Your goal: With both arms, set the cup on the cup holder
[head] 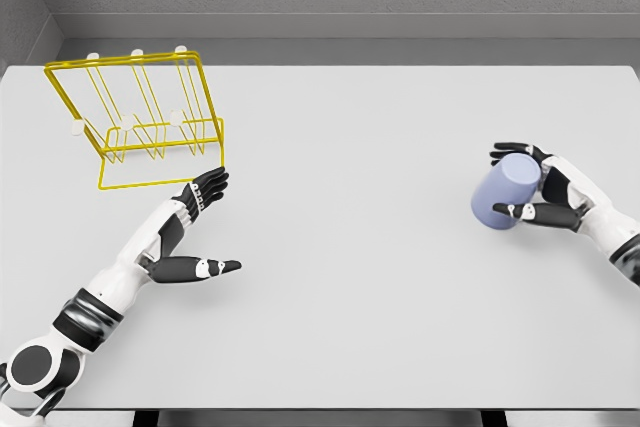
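A pale blue cup (505, 193) is standing upside down at the right of the white table (350, 147). My right hand (530, 185) is open around the cup, fingers behind it and thumb across its near side. The yellow wire cup holder (140, 117) stands at the far left, with white-tipped pegs along its top. My left hand (205, 222) lies open just in front of the holder's near right corner, fingers stretched toward it and thumb spread to the right, holding nothing.
A grey wall runs behind the table's far edge. The table's near edge runs along the bottom of the view, with dark legs below it.
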You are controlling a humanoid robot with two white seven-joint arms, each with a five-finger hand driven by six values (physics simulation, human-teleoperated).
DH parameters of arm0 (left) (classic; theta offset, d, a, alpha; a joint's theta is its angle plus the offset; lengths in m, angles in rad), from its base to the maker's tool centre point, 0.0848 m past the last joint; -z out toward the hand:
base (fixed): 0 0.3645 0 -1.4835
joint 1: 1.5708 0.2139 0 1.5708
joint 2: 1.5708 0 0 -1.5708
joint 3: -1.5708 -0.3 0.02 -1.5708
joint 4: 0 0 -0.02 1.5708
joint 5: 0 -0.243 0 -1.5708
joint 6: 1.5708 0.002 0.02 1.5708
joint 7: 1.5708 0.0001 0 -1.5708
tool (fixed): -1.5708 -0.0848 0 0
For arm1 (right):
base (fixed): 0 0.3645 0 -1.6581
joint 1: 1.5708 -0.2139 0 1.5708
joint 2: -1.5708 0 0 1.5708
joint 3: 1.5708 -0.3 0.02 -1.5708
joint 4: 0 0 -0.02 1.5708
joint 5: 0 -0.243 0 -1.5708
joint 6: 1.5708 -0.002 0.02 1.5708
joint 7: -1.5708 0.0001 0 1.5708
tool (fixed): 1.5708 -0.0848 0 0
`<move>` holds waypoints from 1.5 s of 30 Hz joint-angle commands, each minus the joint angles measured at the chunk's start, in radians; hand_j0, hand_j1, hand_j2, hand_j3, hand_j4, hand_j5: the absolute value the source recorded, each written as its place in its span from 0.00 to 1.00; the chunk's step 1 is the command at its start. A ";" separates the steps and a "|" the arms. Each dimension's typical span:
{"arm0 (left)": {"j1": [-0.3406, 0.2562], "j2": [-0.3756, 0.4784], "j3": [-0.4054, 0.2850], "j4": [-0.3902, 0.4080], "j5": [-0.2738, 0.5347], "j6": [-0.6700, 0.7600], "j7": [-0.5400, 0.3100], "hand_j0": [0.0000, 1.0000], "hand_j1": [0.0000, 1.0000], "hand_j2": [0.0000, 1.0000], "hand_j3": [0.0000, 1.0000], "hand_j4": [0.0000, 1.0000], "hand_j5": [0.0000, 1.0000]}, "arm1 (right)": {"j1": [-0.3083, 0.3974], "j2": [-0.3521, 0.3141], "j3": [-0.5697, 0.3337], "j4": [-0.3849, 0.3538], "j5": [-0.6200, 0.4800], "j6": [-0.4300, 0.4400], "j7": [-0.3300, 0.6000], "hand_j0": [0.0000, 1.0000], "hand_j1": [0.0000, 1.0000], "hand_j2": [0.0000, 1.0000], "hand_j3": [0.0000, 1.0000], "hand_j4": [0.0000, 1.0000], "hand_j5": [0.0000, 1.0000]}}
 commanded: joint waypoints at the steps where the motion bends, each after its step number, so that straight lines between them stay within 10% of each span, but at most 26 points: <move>1: 0.000 0.001 0.000 -0.001 0.001 0.000 0.000 1.00 1.00 1.00 1.00 1.00 1.00 | 0.000 0.002 -0.002 0.001 -0.006 0.002 0.000 0.59 0.59 0.59 0.59 0.59 0.59; 45: 0.002 -0.020 0.020 -0.001 -0.003 0.000 0.002 1.00 1.00 1.00 1.00 1.00 1.00 | -0.143 0.094 0.071 -0.061 -0.003 0.000 0.000 0.53 0.53 0.53 0.53 0.53 0.53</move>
